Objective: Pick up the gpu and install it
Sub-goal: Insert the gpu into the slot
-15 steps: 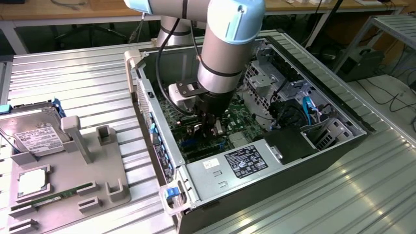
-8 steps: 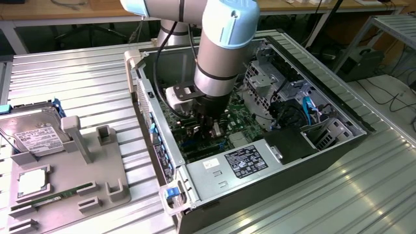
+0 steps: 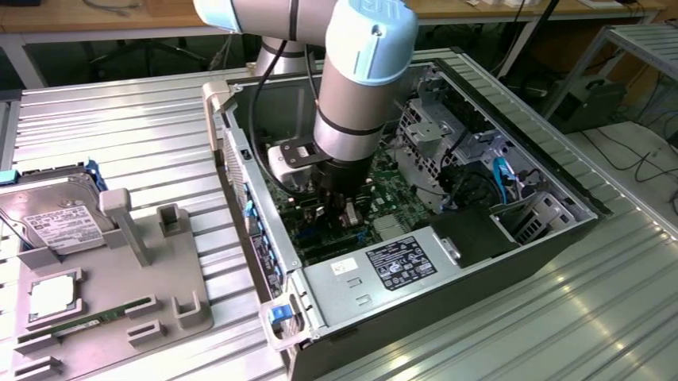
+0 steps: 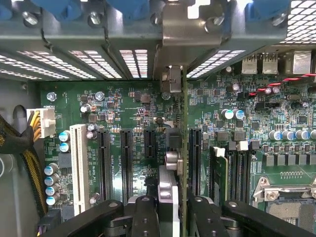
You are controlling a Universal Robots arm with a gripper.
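1. Right now the robot arm (image 3: 355, 87) reaches down from the upper middle of the exterior view into the open computer case (image 3: 551, 171).
2. Its gripper (image 3: 337, 208) sits low inside the case, near the middle of that view, just above the green motherboard (image 3: 394, 194).
3. In the wrist view the gripper's two black fingers (image 4: 143, 217) are partly closed, and they squeeze the gpu (image 4: 183, 148) between them.
4. The gpu stands on its edge, so it looks like a thin green strip running up the middle of the wrist view.
5. Its silver metal bracket (image 4: 190, 27) is at the far end, up against the back wall of the case near the vent slots.
6. Long black card slots (image 4: 104, 163) lie on the motherboard beside the gpu, and a white slot (image 4: 78, 168) lies further off.
7. Whether the gpu is pushed all the way into its slot cannot be told.
8. At the exterior view's left, a grey holder tray (image 3: 127, 294) rests on the metal table (image 3: 127, 127), with a silver hard drive (image 3: 53, 218) at its top end.
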